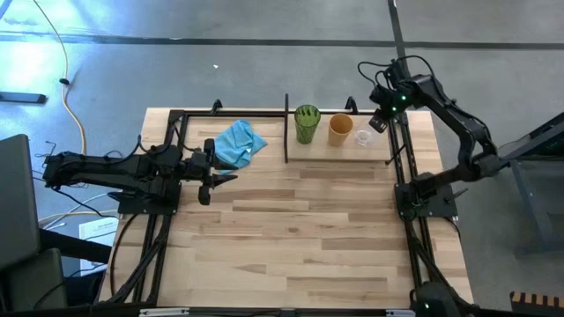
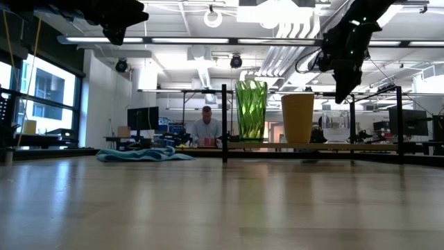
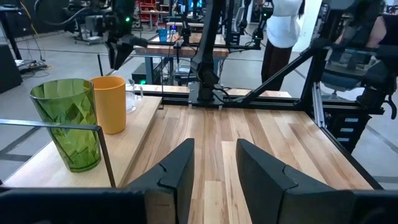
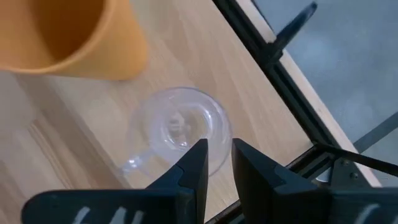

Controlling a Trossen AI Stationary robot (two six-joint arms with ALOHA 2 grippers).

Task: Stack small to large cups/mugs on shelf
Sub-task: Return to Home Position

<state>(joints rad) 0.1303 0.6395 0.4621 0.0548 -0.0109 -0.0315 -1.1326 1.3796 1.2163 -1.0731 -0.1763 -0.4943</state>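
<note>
Wooden shelf (image 1: 326, 151), black-framed, at the tabletop's (image 1: 300, 229) far edge. Green tumbler (image 1: 307, 123), orange cup (image 1: 340, 129) and clear glass (image 1: 364, 137) stand in a row beside the divider (image 1: 286, 128). Right gripper (image 4: 217, 152) hovers over the clear glass, fingers narrowly parted, empty. Left gripper (image 1: 222, 179) is slightly parted and empty, near the blue cloth (image 1: 238, 143).

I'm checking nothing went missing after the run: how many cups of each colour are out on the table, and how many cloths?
Green cup: 1
Orange cup: 1
Clear glass: 1
Blue cloth: 1
Total: 4
</note>
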